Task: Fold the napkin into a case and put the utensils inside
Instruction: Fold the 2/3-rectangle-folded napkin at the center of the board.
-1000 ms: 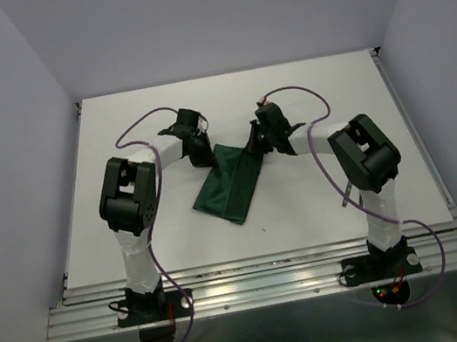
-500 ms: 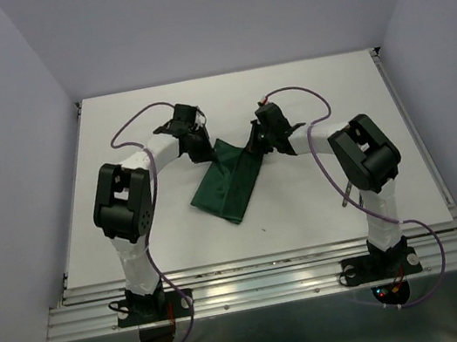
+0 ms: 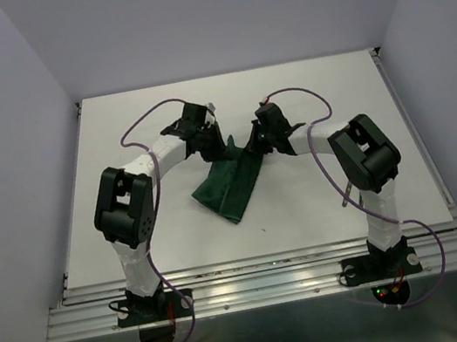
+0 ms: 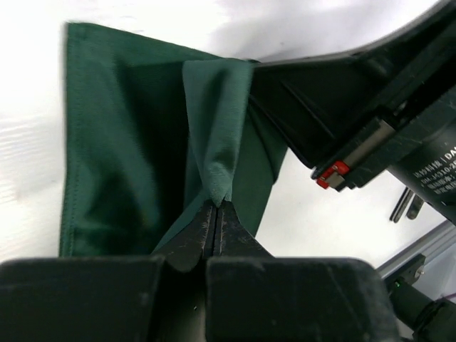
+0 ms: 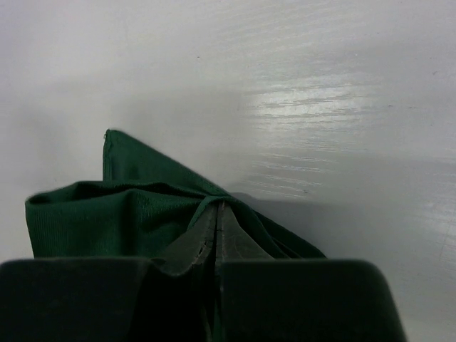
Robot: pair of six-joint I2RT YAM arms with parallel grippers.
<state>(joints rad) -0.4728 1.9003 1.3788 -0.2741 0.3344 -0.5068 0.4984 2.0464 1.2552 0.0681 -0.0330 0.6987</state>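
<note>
Green cloth napkin (image 3: 230, 188) lain part-folded at table (image 3: 118, 146) centre | left gripper (image 4: 216, 208) jaws clamped on raised fold at napkin's 11 o'clock | right gripper (image 5: 217, 208) jaws clamped on cloth at 1 o'clock | judged light, limp, easily creased, prone to sag between pinches | best held at hems, corners

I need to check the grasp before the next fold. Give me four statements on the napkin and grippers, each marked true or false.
The left gripper is shut on a pinched ridge of the napkin. True.
The right gripper hangs open, holding nothing. False: it is shut on the napkin.
The napkin is dark green. True.
The napkin lies spread flat. False: it is folded and bunched, raised at the grippers.
</note>
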